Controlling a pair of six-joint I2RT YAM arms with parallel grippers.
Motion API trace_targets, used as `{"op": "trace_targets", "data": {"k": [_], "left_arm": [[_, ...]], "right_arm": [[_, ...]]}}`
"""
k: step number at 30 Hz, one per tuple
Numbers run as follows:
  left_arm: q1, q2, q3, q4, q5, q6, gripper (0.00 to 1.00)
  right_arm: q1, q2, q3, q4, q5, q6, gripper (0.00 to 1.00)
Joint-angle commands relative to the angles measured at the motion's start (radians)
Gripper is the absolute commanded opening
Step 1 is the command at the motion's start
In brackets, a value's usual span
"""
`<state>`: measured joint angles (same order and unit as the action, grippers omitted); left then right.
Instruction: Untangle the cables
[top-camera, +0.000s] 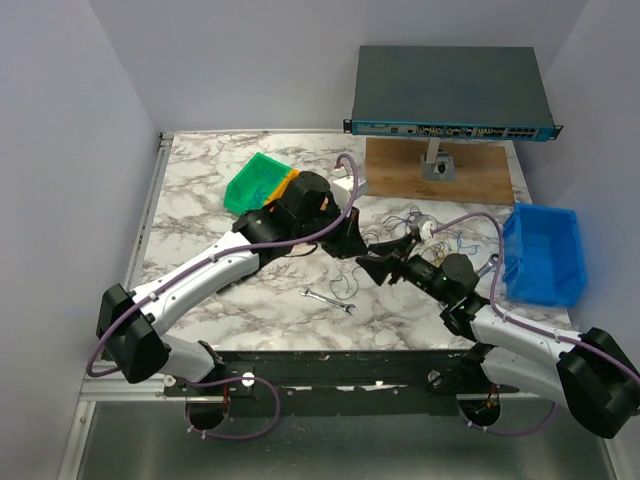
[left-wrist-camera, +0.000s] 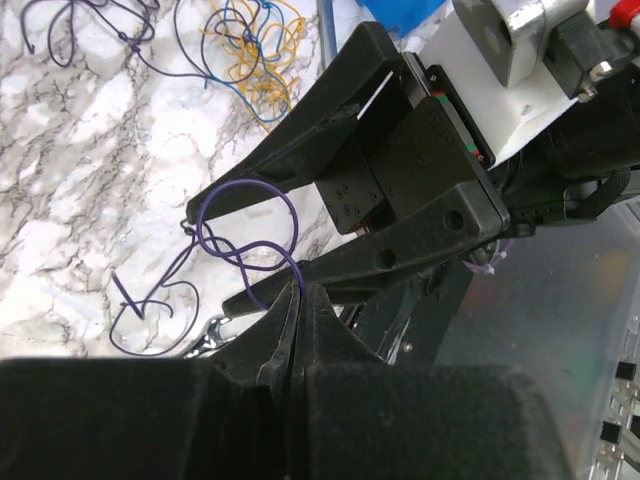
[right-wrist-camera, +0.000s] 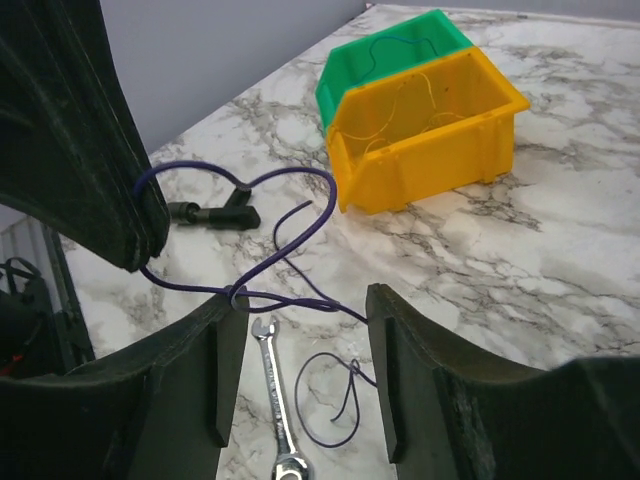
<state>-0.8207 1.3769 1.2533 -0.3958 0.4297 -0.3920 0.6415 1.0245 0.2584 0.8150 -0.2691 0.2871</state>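
Over the marble table (top-camera: 190, 190), pinches the purple cable (right-wrist-camera: 290, 300) in the left gripper (left-wrist-camera: 296, 300), straddles it with parted jaws of the right gripper (right-wrist-camera: 303, 308) (nothing clamped yet), likely needs closing next, then gentle pulling.

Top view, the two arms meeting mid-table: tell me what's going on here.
The left gripper is shut on a thin purple wire, holding up a loop of it over the marble table. The right gripper is open, its jaws on either side of the spot where that wire crosses itself, not gripping. A yellow and blue bunch of wires lies apart on the table; a wrench lies below the right gripper.
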Motion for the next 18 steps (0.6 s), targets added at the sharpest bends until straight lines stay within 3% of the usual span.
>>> {"op": "trace_targets", "data": {"k": [1,4,5,6,9,11,14,18], "left_arm": [[-0.010,0.023,0.040,-0.021,0.084,0.005,0.00],[-0.009,0.024,0.050,-0.029,0.048,0.001,0.02],[-0.009,0.015,0.047,-0.033,0.005,-0.007,0.10],[-0.008,-0.010,0.027,-0.018,-0.061,-0.021,0.19],[0.010,-0.124,-0.081,0.079,-0.170,-0.055,0.65],[0.037,-0.201,-0.139,0.125,-0.182,-0.071,0.80],[0.068,-0.293,-0.212,0.121,-0.253,-0.059,0.91],[0.104,-0.445,-0.344,0.136,-0.358,-0.034,0.94]], "right_arm": [[0.007,0.017,0.008,0.006,-0.029,-0.018,0.47],[0.007,0.041,0.031,-0.018,-0.030,-0.003,0.06],[0.007,0.044,0.032,-0.019,-0.021,0.004,0.01],[0.007,0.039,0.029,-0.019,-0.008,0.009,0.01],[0.007,0.010,0.017,-0.031,0.085,0.024,0.01],[0.008,-0.015,0.022,-0.079,0.204,0.055,0.01],[0.007,-0.080,0.107,-0.279,0.351,0.097,0.01],[0.007,-0.184,0.289,-0.601,0.548,0.150,0.01]]}}
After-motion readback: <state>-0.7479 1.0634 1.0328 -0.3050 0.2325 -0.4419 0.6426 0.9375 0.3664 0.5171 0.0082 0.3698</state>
